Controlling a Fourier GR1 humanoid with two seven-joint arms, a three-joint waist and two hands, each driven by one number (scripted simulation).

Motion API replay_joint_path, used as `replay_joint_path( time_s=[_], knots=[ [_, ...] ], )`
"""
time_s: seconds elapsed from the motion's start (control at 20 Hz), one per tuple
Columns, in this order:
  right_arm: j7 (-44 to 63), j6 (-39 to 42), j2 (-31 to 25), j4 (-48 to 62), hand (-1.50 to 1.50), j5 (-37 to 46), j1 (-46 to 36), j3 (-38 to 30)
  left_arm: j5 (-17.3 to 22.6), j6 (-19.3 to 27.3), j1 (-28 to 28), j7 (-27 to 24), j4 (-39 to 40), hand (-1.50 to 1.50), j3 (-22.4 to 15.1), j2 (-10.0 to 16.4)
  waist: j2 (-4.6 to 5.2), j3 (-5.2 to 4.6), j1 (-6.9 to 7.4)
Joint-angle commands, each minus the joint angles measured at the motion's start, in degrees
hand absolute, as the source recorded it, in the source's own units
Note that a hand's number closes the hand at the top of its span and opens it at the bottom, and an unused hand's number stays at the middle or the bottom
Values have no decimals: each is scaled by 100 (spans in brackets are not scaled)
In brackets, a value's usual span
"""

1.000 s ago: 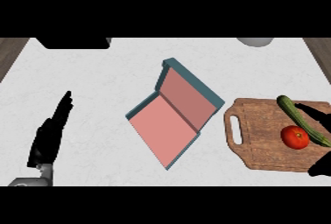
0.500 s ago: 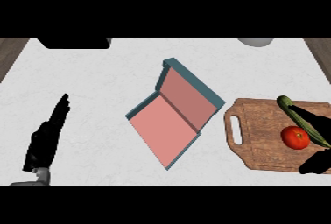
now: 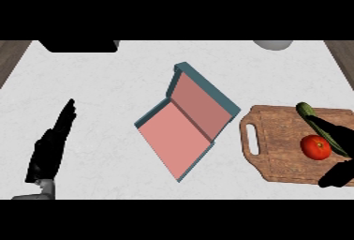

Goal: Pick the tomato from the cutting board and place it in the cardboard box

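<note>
While tomato point(image 3: 317, 147) sits on cutting board point(image 3: 276, 140), right robot hand point(image 3: 339, 174) beside

Counter top point(image 3: 124, 93) was white, faintly marbled, evenly lit. Brown wood strips point(image 3: 12, 51) flanked both far corners. Black block point(image 3: 77, 45) sat far left, pale round object point(image 3: 274, 44) far right.

left hand point(image 3: 50, 149): fingers straight, resting | right hand point(image 3: 337, 173): lower-right edge
</note>
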Motion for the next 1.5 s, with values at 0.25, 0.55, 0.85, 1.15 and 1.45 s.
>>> replay_joint_path(
  time_s=[0.25,0.55,0.85,1.15,1.45],
  knots=[
    [-80,67,454,56,150,287,49,49,-117,-99,295,-208,-56,0,43,-237,1,2,3],
    [-589,-1223,225,260,150,1002,-59,-182,-145,-134,-116,-6,128,0,203,-152,2,2,-7],
    [-306,-1849,688,-813,150,1817,512,502,-7,-368,157,-53,-124,0,311,-44,-7,0,-20],
    [-106,-1717,714,-2127,150,2109,1181,630,-136,-275,221,85,-310,0,229,-224,-12,0,-35],
    [172,-1332,665,-3006,150,2052,1077,235,-186,-365,184,271,-425,0,300,-142,-14,0,-26]
  ],
)
